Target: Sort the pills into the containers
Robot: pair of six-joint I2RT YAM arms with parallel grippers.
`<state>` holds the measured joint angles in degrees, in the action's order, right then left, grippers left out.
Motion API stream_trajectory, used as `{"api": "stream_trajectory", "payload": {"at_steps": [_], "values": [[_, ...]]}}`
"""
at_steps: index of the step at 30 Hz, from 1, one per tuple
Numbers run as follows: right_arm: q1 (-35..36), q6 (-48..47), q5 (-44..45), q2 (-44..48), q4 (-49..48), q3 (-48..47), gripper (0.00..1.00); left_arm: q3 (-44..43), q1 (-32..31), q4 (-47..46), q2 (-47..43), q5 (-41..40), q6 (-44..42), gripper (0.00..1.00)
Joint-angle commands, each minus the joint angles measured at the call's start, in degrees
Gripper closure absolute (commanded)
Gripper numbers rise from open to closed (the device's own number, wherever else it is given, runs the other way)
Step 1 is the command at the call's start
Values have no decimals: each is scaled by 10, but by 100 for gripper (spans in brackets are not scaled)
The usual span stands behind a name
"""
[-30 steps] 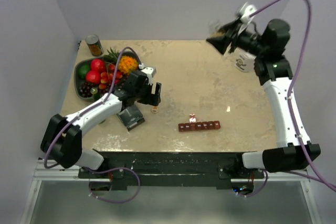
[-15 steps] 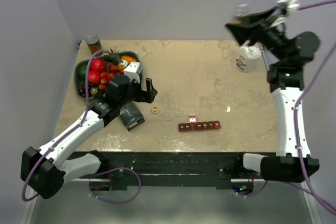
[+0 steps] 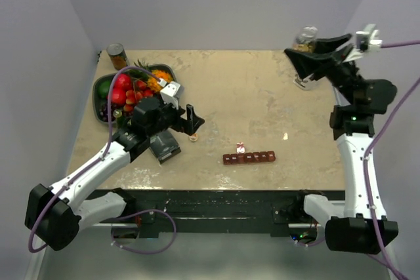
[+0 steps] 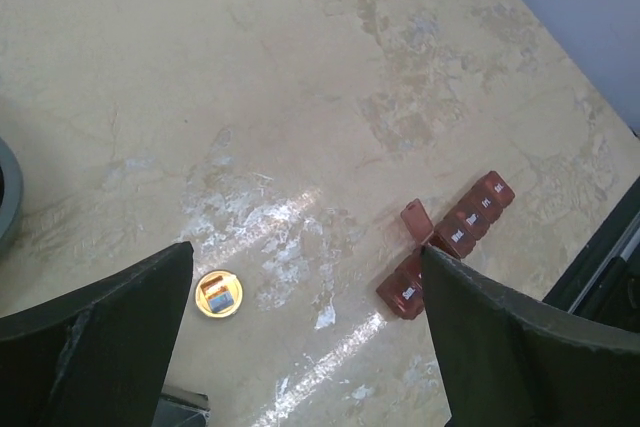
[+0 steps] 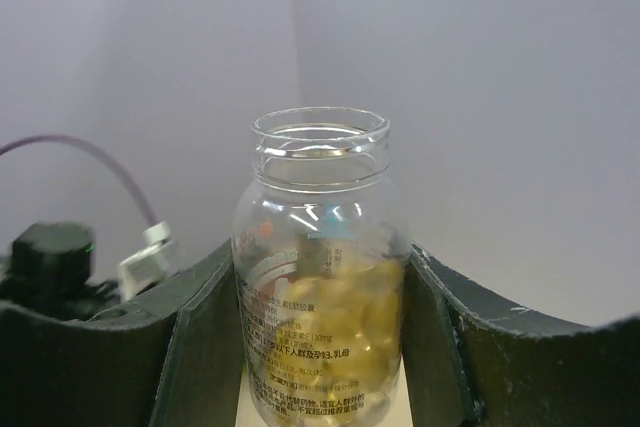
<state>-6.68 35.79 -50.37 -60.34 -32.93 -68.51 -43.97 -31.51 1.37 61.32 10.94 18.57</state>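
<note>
Two arms inspected. My right fingers (image 5: 205, 347) are clenched on a small clear uncapped bottle (image 5: 320, 277), held upright, high over the far right corner of the tabletop (image 3: 262, 90). Tan-yellow pills (image 5: 345, 332) fill its lower part. My left fingers (image 4: 110, 347) are spread wide and grasp nothing, hovering over a small round yellow cap (image 4: 218, 294) between the left edge and the strip. The dark red-brown translucent strip of lidded compartments (image 3: 249, 157) lies by the middle of the near edge, well apart from the bottle, one lid (image 4: 415, 219) raised.

Step in hand, in my judgement: carry the bottle to the strip. I recommend keeping it upright in transit, lowering it close over the open compartment, then tilting slowly so only a few pills fall.
</note>
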Motion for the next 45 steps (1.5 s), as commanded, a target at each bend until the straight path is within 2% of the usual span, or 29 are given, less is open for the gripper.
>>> {"api": "stream_trajectory", "payload": {"at_steps": [1,3,4,5,6,7,8,10,11,13,17,25,33,45], "values": [[116,-143,1,43,82,66,80,0,4,-31,-22,57,-50,1],[126,-184,-26,63,144,110,81,10,4,-33,-31,67,-75,1],[121,-312,-33,62,212,108,81,16,4,-37,-42,86,-85,1],[122,-393,-46,59,347,109,81,33,4,-52,-47,96,-105,1],[122,-459,-83,56,400,114,81,42,5,-59,-59,112,-121,1],[124,-591,-83,52,456,116,80,52,4,-67,-65,150,-139,1],[125,-664,-83,39,583,116,80,69,4,-73,-70,166,-166,1],[132,-838,-59,20,690,116,78,81,4,-87,-85,206,-183,1],[134,-868,-49,9,747,118,79,92,4,-89,-90,213,-218,1],[146,-953,-12,-21,802,120,79,100,4,-94,-99,211,-232,1],[163,-991,30,-33,828,158,80,107,4,-78,-107,196,-254,1],[182,-985,55,-25,822,207,79,126,2,-71,-149,169,-269,1],[206,-982,98,-43,844,218,80,143,-24,-66,-167,164,-308,1],[269,-888,187,-73,821,216,81,146,-44,-52,-185,121,-322,2]]}}
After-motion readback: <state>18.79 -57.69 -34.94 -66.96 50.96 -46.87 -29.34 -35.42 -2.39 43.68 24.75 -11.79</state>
